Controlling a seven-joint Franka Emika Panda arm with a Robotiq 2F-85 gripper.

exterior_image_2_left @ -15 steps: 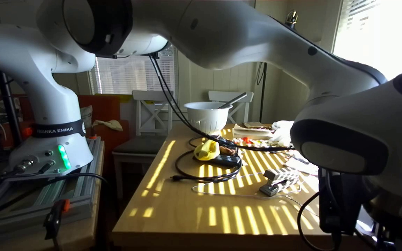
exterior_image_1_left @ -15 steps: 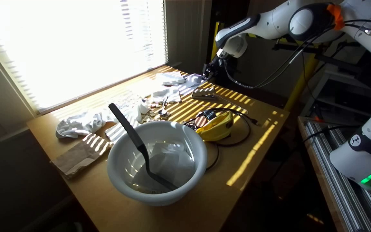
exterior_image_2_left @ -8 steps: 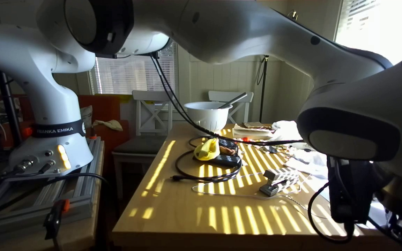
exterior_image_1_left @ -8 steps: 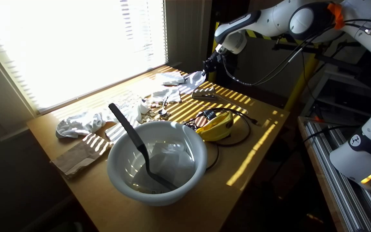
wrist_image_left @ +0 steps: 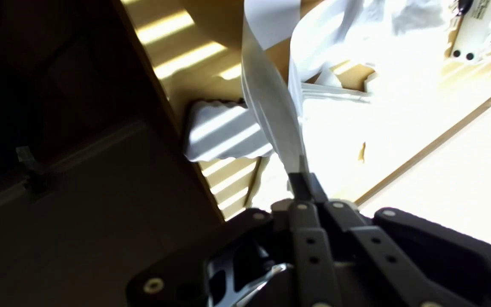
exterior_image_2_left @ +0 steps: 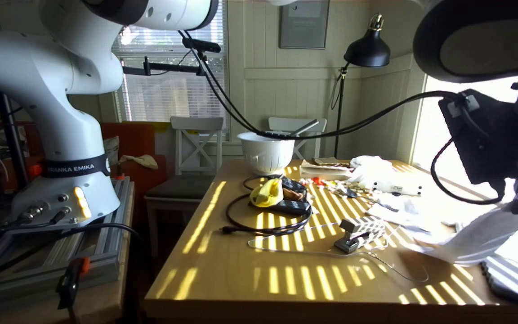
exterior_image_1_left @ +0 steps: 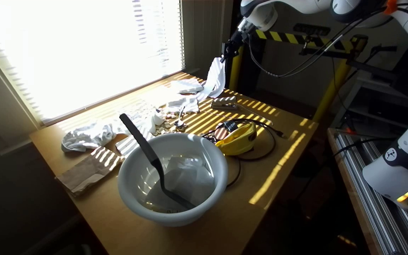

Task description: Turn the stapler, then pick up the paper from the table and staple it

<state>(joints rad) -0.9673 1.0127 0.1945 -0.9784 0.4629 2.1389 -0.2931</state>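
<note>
- The paper [exterior_image_1_left: 216, 76] hangs, pinched at its top, over the corner of the table [exterior_image_2_left: 223, 274] beside the window [exterior_image_1_left: 94, 53], at the end away from the bowl [exterior_image_1_left: 221, 173]; its lower part curves down, and whether it touches the table I cannot tell
- It should be light, limp and easily creased or torn; two bands meet at the pinch, perhaps one sheet doubled over
- Best held by one edge, so a free corner lies flat enough to slide into the stapler [exterior_image_2_left: 367, 226]
- The gripper [wrist_image_left: 308, 183] is clamped on the paper, its tips together around it
- The stapler stands on the table near that same end, apart from the paper; stapling looks yet to be done
- The bowl sits at the opposite end, a long-handled utensil [exterior_image_1_left: 159, 170] leaning in it
</note>
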